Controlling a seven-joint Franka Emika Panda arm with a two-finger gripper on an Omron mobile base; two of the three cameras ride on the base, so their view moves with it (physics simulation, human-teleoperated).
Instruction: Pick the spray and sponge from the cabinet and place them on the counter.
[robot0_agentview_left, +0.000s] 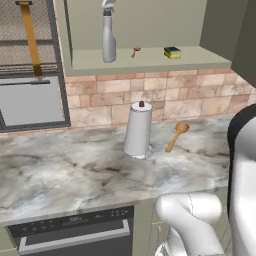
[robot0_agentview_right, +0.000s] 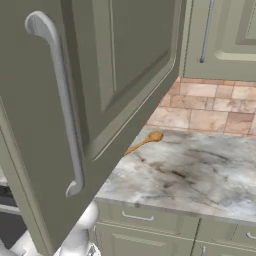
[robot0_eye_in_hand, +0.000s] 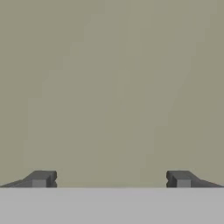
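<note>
The olive-green cabinet (robot0_agentview_left: 150, 62) stands open above the counter (robot0_agentview_left: 75, 175). On its shelf the pale grey spray (robot0_agentview_left: 108, 35) stands upright at the left, and the yellow sponge (robot0_agentview_left: 172, 52) with a dark green top lies at the right. The swung-out cabinet door (robot0_agentview_right: 100, 100) with its metal bar handle (robot0_agentview_right: 65, 105) fills the left of the right base view. My gripper (robot0_eye_in_hand: 111, 179) is open, its fingertips (robot0_eye_in_hand: 41, 178) wide apart with nothing between them, facing a plain olive surface close up.
A white paper-towel roll (robot0_agentview_left: 138, 130) stands on the counter with a wooden spoon (robot0_agentview_left: 177, 136) to its right. A small wooden spoon (robot0_agentview_left: 135, 51) lies on the shelf between spray and sponge. A wire-mesh unit with an orange strap (robot0_agentview_left: 31, 37) is at the left. Dishwasher front (robot0_agentview_left: 75, 232) sits below the counter.
</note>
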